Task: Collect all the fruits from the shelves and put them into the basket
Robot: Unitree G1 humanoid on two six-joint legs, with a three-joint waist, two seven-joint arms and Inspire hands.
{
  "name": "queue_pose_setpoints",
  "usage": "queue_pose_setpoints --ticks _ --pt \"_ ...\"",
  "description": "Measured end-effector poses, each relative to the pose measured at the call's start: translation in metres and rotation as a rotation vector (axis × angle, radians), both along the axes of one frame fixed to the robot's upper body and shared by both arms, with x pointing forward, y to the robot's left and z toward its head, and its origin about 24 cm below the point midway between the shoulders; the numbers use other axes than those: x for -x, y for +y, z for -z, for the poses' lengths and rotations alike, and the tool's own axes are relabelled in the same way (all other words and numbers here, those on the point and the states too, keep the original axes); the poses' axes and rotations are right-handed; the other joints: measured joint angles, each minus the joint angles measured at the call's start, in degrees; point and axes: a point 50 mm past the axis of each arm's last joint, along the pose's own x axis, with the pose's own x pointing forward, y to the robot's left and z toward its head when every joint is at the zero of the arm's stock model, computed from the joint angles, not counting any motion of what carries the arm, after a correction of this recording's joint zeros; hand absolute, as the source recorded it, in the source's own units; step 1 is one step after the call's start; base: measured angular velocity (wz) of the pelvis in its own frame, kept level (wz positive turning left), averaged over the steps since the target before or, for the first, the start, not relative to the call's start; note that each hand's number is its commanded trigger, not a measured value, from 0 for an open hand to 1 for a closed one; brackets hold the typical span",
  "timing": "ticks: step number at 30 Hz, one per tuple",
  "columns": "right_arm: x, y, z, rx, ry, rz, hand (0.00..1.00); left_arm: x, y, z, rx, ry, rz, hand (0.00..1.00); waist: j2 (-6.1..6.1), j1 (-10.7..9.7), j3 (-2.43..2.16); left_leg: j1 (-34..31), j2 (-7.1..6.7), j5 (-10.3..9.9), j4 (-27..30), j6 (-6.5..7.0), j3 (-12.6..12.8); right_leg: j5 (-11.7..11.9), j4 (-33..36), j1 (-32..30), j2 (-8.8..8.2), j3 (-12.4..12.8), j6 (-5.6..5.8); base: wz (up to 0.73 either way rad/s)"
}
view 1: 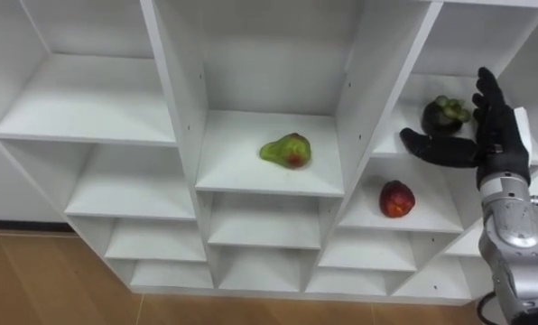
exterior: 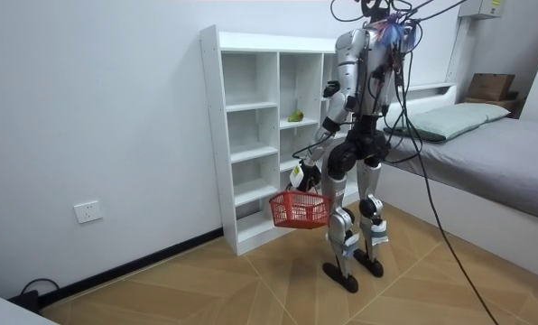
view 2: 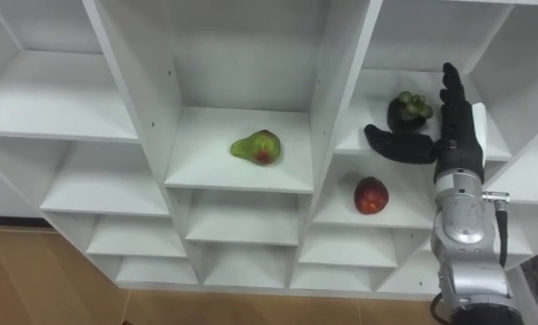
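Note:
A white closet (view 1: pixel 183 108) of open compartments holds three fruits. A green pear with a red blush (view 1: pixel 286 151) lies in the middle compartment. To its right, a dark round fruit with a green top (view 1: pixel 442 115) sits on the upper shelf and a red fruit (view 1: pixel 396 199) on the shelf below. My right hand (view 1: pixel 499 126) is open just right of the dark fruit, fingers straight up and thumb stretched leftward under its front. In the room view my left hand (exterior: pixel 301 173) hangs low, shut on the handle of a red basket (exterior: pixel 301 210).
I stand close in front of the closet (exterior: pixel 242 135) on a wooden floor (exterior: pixel 251 289). A bed (exterior: pixel 486 153) lies to my right at the room view's right. The other compartments hold nothing.

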Motion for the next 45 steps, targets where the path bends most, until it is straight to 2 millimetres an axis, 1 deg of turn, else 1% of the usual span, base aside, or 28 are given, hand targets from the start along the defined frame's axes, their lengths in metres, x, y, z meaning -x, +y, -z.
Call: queue_pose_setpoints --ticks 4,12,15,17,19,30,39,41,43,45 --pt "0.002 -0.008 0.0 0.023 0.0 0.023 1.0 0.001 0.0 0.0 -0.001 0.004 -0.002 1.0 0.02 -0.01 -0.01 0.44 0.02 0.0 -0.24 0.0 0.03 0.0 0.01 0.53 0.05 -0.05 0.0 0.0" --pt "0.004 -0.018 0.003 -0.013 0.014 0.038 1.0 0.0 0.001 0.0 -0.004 0.009 -0.008 1.0 -0.08 0.21 -0.12 1.04 0.07 0.0 -0.23 0.0 0.03 0.0 -0.02 0.89 0.03 -0.1 0.0 0.0" --pt "0.004 -0.019 0.006 -0.017 0.033 0.033 1.0 0.001 0.002 0.0 -0.008 0.017 -0.013 1.0 -0.26 0.32 -0.24 1.18 0.1 -0.01 -0.33 -0.01 0.0 0.0 -0.03 0.91 0.08 -0.04 0.0 0.0" --pt "0.004 -0.02 0.01 -0.021 0.053 0.028 1.0 0.0 0.002 0.0 -0.008 0.015 -0.013 1.0 -0.6 0.36 -0.46 1.19 0.11 -0.01 -0.36 -0.01 -0.14 0.0 -0.04 0.97 0.08 -0.1 0.0 0.04" --pt "0.005 -0.02 0.012 -0.022 0.067 0.02 1.0 0.0 0.002 0.0 -0.008 0.015 -0.013 1.0 -0.74 0.48 -0.47 1.28 0.09 -0.01 -0.38 -0.01 -0.26 0.0 -0.04 0.95 0.08 -0.06 0.0 0.05" --pt "0.006 -0.016 0.014 -0.029 0.073 -0.027 1.0 0.0 0.002 0.0 -0.008 0.015 -0.012 1.0 -0.99 0.17 -0.38 1.26 0.06 -0.02 -0.71 0.0 -0.24 0.0 0.02 1.2 0.1 -0.03 0.0 0.0" --pt "0.005 -0.01 0.009 -0.03 0.055 -0.045 1.0 -0.003 0.002 0.0 -0.007 0.008 -0.009 1.0 -1.05 -0.01 -0.36 0.53 0.06 -0.02 -0.15 0.0 -0.14 0.0 0.11 0.68 0.01 -0.64 0.0 0.0" --pt "0.004 -0.005 0.007 -0.026 0.046 -0.064 1.0 -0.005 0.002 -0.001 -0.004 0.0 -0.016 1.0 -0.95 -0.11 -0.24 0.48 0.06 -0.02 -0.04 0.0 -0.13 0.0 0.09 0.62 0.01 -0.57 0.0 0.0" --pt "0.007 -0.001 0.005 -0.022 0.032 -0.085 1.0 -0.008 0.001 -0.001 0.005 -0.013 -0.03 1.0 -0.94 -0.25 -0.24 0.54 0.07 -0.02 0.02 0.0 -0.12 0.0 0.1 0.52 0.01 -0.35 0.0 0.0" --pt "0.011 0.007 0.003 -0.027 0.011 -0.107 1.0 -0.009 0.001 -0.002 0.006 -0.032 -0.051 1.0 -0.66 -0.2 -0.04 0.51 0.08 -0.01 0.02 -0.01 -0.04 0.0 0.12 0.42 0.04 -0.1 0.0 0.0"
